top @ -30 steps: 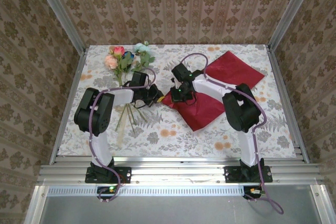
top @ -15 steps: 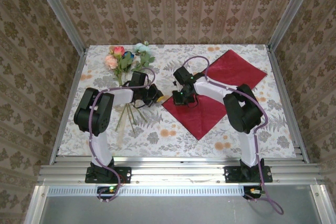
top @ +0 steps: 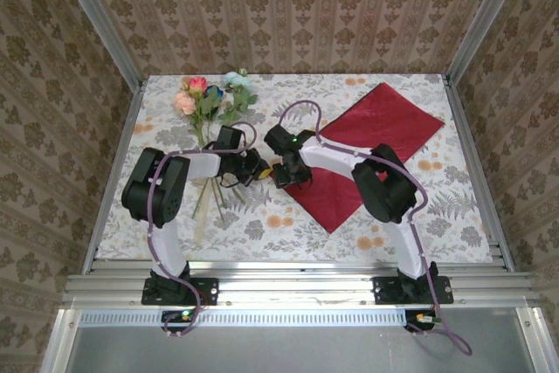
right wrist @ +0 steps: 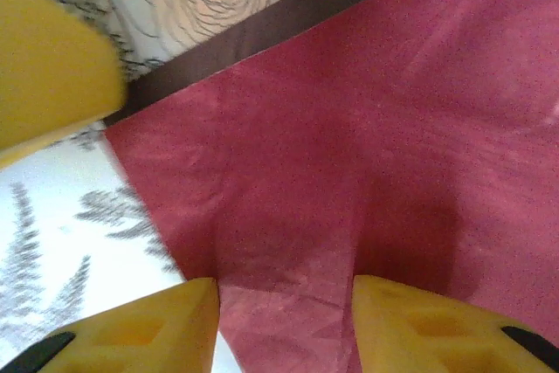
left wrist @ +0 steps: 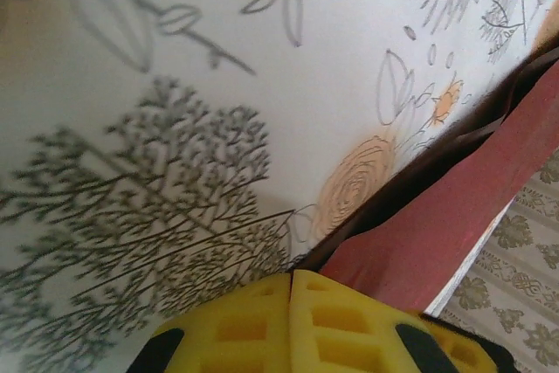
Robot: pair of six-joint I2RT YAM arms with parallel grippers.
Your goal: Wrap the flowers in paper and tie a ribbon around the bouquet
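1. Change: the paper (top: pixel 389 120), bunched a second ago under the right gripper (top: pixel 289 174), now lies spread flat, a long red sheet running diagonally from the far right corner toward table centre.
2. Right gripper has just let go. Its fingers stand apart over the paper's near-left end with nothing between them, and the wrist view shows the red sheet below.
3. Left gripper (top: pixel 255 171) is clenched. In its wrist view the paper's corner tip runs right into the closed fingertips, so it looks pinched there.
4. Meaning: the sheet is laid out and ready for loading. No wrapping or tying is done yet.
5. Flowers (top: pixel 210 98) lie far left on the tablecloth (top: pixel 262 224), well apart from the paper, with stems pointing toward the near edge.
6. In the way: the left arm lies across the stems, and both grippers crowd the same paper corner. My guess is that one must clear off before the flowers can be fetched.
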